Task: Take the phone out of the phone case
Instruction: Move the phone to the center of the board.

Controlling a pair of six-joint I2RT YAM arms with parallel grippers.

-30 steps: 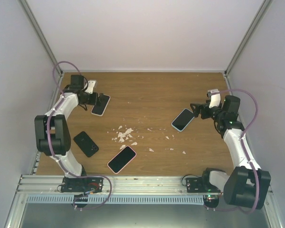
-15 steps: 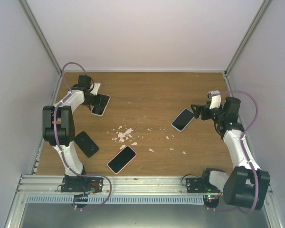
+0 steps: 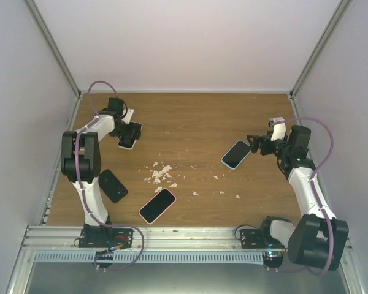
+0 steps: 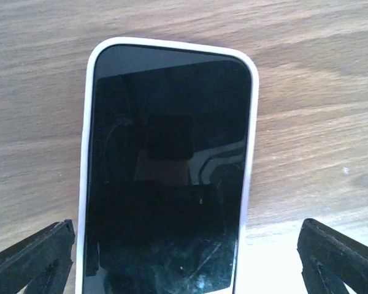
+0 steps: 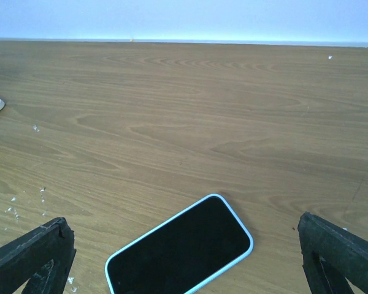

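Nearest, by the middle of the near edge, a pink-cased phone (image 3: pixel 157 206), screen up, lying aslant on the desk (image 3: pixel 196 116). A little farther and toward the left edge, a black phone (image 3: pixel 111 185), flat, well apart from the pink one. Past these, around mid-desk, a scatter of white crumbs (image 3: pixel 160 173). Farther again, toward the right edge, a blue-cased phone (image 3: pixel 236 154), screen up, flat on the wood; right gripper (image 3: pixel 253 144) high above the desk just beside its far-right end, spread wide and holding nothing, with its fingers (image 5: pixel 30 257) flanking the phone in the right wrist view and touching neither side. Farthest, near the far-left corner, a white-cased phone (image 3: pixel 129 136), dark screen up, seated in its case; left gripper (image 3: pixel 131 130) right over it, likewise spread wide, with fingertips (image 4: pixel 340 251) outside either long side of the case and not clamped on it
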